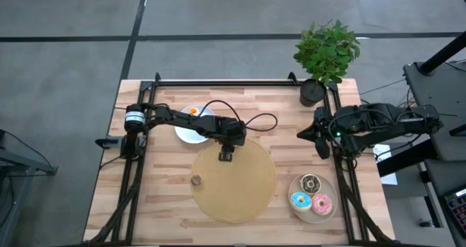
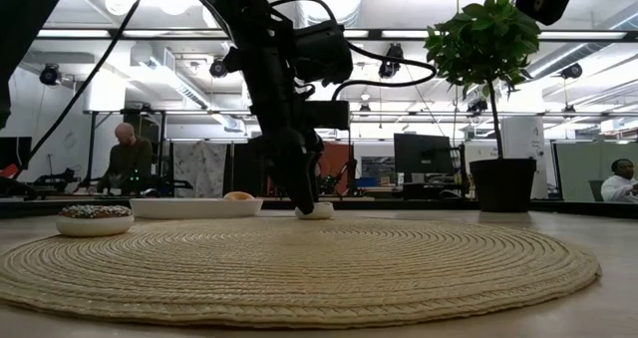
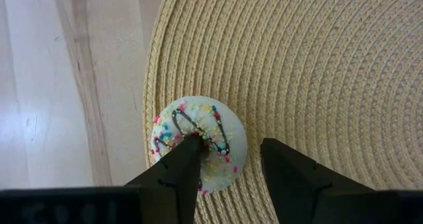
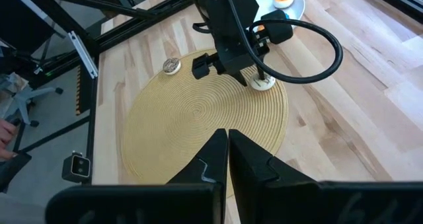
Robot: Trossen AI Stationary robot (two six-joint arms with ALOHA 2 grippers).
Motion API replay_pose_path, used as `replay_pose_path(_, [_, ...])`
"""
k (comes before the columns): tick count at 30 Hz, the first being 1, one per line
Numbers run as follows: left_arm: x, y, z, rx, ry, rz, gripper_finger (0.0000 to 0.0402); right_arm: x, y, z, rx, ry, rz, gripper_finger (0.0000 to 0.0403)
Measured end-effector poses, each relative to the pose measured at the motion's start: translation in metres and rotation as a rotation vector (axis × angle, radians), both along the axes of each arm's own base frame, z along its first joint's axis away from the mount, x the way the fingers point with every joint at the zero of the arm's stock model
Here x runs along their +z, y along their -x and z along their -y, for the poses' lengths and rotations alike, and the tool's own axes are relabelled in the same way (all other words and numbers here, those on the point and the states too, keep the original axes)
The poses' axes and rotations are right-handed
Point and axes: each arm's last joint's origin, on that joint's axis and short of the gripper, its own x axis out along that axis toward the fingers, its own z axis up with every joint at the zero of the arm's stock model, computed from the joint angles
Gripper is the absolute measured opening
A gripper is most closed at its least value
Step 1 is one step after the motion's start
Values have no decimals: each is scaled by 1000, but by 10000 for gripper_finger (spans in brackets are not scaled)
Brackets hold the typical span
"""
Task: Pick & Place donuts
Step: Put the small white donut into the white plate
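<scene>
Left pincer (image 3: 228, 168) open astride one white donut (image 3: 200, 142); three iced donuts (image 1: 313, 192); right pincer (image 4: 228, 145) closed.

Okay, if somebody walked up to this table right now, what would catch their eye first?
Probably the left gripper, lowered over the back edge of the large round woven tan mat, one finger in the hole of a small white sprinkled donut. Next, the beige plate near the front right corner with pink, blue and chocolate iced donuts, and the leafy potted plant at the back right.
</scene>
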Motion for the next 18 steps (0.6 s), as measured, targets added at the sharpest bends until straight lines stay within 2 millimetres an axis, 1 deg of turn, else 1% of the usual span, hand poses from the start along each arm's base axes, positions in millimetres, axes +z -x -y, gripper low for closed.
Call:
replay_pose_path(5, [0, 0, 0, 7, 0, -2, 129, 0, 0, 0, 0, 0, 0, 9])
replay_pose_path(13, [0, 0, 0, 12, -1, -3, 82, 0, 0, 0, 1, 0, 0, 9])
replay_pose_path(18, [0, 0, 0, 12, -1, -3, 77, 0, 0, 0, 1, 0, 0, 9])
